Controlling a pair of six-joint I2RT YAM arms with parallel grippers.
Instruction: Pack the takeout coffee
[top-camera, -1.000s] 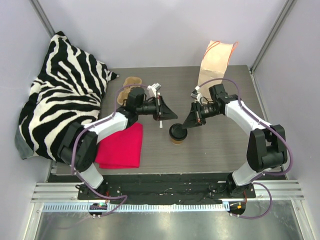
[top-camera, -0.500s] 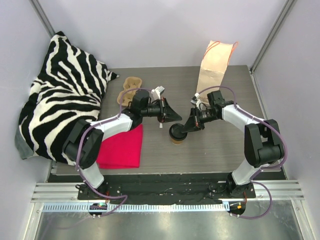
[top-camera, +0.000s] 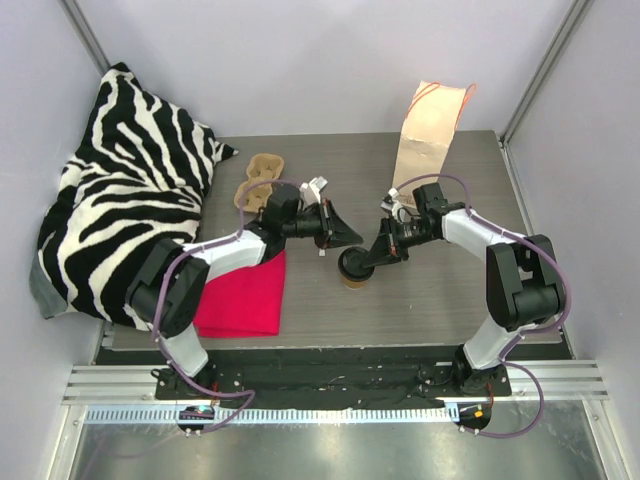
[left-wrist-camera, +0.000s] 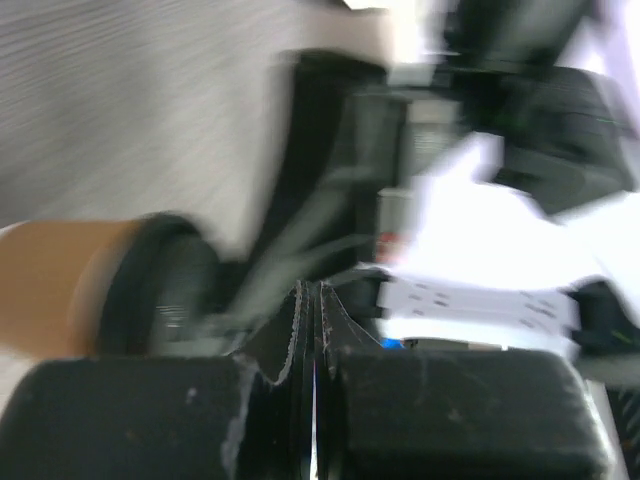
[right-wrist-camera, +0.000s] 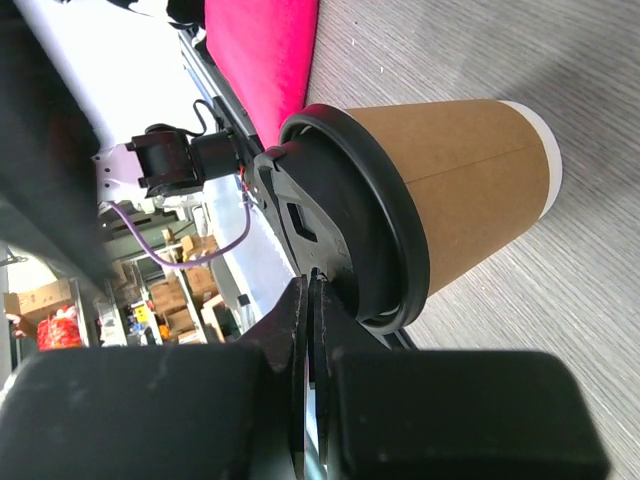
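**Both grippers clenched beside the cup**

The cup (top-camera: 354, 272) stands upright near the middle of the table (top-camera: 440, 300), with its black lid (right-wrist-camera: 352, 215) on. The left gripper (top-camera: 350, 240) reaches in from the left. Its fingers are pressed together with nothing between them, and their tips are just behind the cup. Its wrist view is blurred. The right gripper (top-camera: 371, 259) reaches in from the right, also clamped on nothing, with its tips at the lid's rim. Whether they touch the rim cannot be told.

A red cloth (top-camera: 243, 293) lies left of the cup, under the left arm. A pulp carrier (top-camera: 258, 178) sits behind the cloth, next to a zebra pillow (top-camera: 130, 180). A paper bag (top-camera: 428, 135) stands at the far edge, well apart from the cup.
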